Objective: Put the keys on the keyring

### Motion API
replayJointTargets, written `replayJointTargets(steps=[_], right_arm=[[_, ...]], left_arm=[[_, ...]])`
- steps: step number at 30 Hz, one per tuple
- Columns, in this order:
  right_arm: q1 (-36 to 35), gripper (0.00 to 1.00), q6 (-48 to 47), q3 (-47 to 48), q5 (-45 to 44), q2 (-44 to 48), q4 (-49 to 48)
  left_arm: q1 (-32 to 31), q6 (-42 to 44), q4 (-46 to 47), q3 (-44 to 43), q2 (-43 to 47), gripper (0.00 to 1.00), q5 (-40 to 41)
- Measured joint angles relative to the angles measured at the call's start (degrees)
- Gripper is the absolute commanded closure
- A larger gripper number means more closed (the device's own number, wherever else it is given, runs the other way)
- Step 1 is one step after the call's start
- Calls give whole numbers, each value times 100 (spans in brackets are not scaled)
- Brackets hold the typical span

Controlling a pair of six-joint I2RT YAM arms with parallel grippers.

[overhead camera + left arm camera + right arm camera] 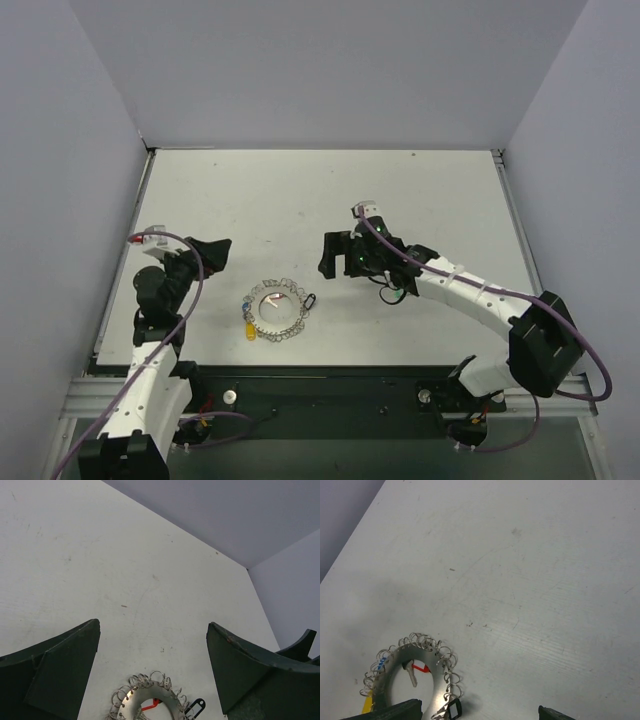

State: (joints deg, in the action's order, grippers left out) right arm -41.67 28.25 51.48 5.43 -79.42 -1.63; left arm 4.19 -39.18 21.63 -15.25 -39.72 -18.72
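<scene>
White tabletop, grey walls all round, nothing fancy. Keyring is laid flat near the front edge, between the two arms, and the red key is seen resting loose inside its hole. Blue key and yellow key are found at the fringe of wire loops on the ring's left side — whether they're actually threaded on can't be told. Small black clip is tucked against the rim.

Left gripper is held wide apart over the table with nothing in it. Right gripper is spread too, empty, near the ring.

Risk-wise: the red key is tiny and boxed in by the ring, so the ring could easily be nudged or dragged along when the key is gone for. Wire loops could also get snagged by a finger — and a flat key is more likely to be shoved around than picked up cleanly.
</scene>
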Motion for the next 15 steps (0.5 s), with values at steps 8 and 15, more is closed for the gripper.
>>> replayJointTargets(steps=[8, 15], right_arm=[[-702, 0, -85, 472, 37, -190, 402], [-1445, 1, -289, 1102, -164, -616, 841]], left_arm=[[0, -527, -492, -243, -334, 2, 468], [-2, -59, -1311, -1410, -1421, 2, -299]])
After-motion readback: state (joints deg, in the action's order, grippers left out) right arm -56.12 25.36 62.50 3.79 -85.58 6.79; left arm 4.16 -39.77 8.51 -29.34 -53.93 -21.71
